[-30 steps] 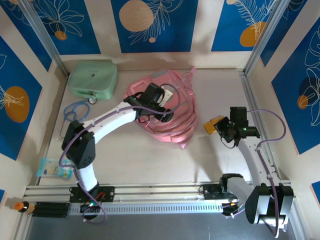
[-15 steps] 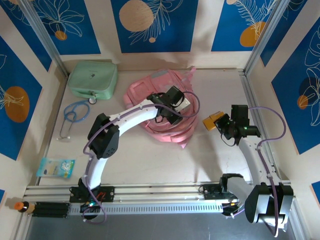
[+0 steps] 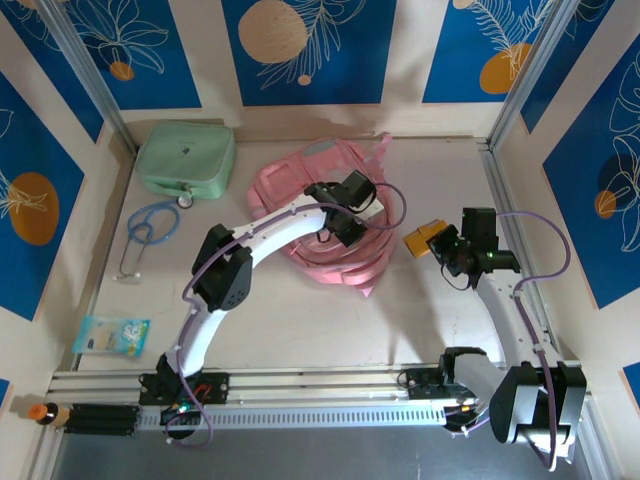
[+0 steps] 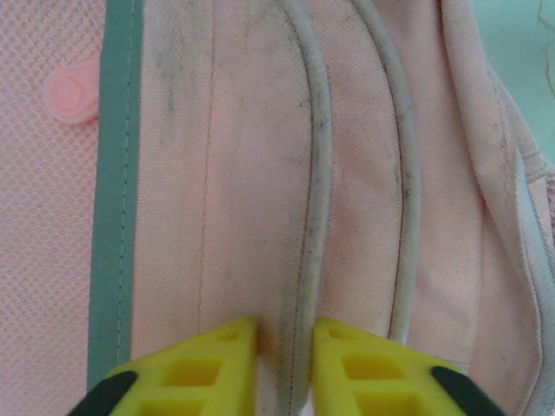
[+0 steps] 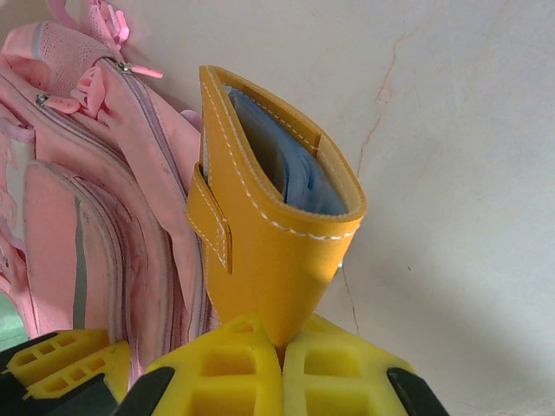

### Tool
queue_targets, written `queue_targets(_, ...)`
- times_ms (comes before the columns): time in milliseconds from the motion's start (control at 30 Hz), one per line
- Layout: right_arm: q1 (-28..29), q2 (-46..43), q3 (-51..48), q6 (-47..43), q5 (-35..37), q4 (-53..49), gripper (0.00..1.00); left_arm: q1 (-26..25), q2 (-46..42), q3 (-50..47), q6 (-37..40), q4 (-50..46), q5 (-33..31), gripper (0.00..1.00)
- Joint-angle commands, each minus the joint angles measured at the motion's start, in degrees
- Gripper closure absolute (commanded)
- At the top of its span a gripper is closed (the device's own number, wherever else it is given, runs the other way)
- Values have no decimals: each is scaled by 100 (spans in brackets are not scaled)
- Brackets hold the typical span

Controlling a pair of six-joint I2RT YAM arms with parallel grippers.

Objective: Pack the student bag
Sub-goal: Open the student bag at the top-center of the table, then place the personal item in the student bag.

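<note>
A: What change is noted at the left gripper (image 4: 282, 368)?
B: A second ago its jaws were seen standing wide, further back over the student bag (image 3: 325, 215). The arm is now found reached further across. The fingers (image 4: 212, 368) have been drawn nearly together, and a ridge of pink fabric is pinched between them. A grey piping cord (image 4: 319, 173) is seen running down between the tips, against the right one.

A: So a hold has been taken?
B: It is judged so: a thin pleat of the bag's outer panel. Whether a pocket mouth is caught with it cannot be told.

A: And the right gripper (image 5: 282, 351)?
B: It is kept clamped shut on the bottom corner of a yellow wallet (image 5: 269, 234), which is held upright with blue lining shown at its open top. Hardly any shift is recorded over the last second. The bag lies just to the left of that gripper, with a zipped edge beside the wallet. Contact between them cannot be settled.

A: What is meant for the packing?
B: The fabric is probably being gripped so that an opening can be lifted or spread and the wallet passed in. No opening is seen yet. Only a thin fold is caught, so a slip is to be expected if it is pulled hard.
</note>
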Motion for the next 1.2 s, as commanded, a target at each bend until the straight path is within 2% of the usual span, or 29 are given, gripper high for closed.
queue_targets(0, -10, -26, 149, 34, -123, 67, 100, 78, 64, 331, -73, -369, -79, 84)
queue_targets(267, 0, -18, 179, -5, -189, 115, 100, 215, -264, 387, -180, -380, 289, 100)
queue_targets(333, -5, -10, 153, -49, -309, 216, 100, 257, -343, 378, -208, -374, 424, 100)
queue_targets(500, -26, 86, -80, -418, -1300, 939, 100, 296, -641, 355, -364, -289, 657, 100)
queue_targets(667, 12, 148, -323, -570, -2336, 1781, 99, 295, -1169, -16, -461, 238, 1074, 100)
queue_targets(800, 218, 560, -132, -628, -2772, 1968, 99, 300, -1413, -193, -596, 610, 1306, 100)
queue_targets(1033, 784, 1323, 226, -592, -2751, 2178, 98, 298, -1457, -96, -1081, 1049, 1648, 100)
queue_targets(1167, 1111, 1714, 579, -357, -2329, 2085, 98, 294, -1379, -74, -1210, 1114, 1741, 100)
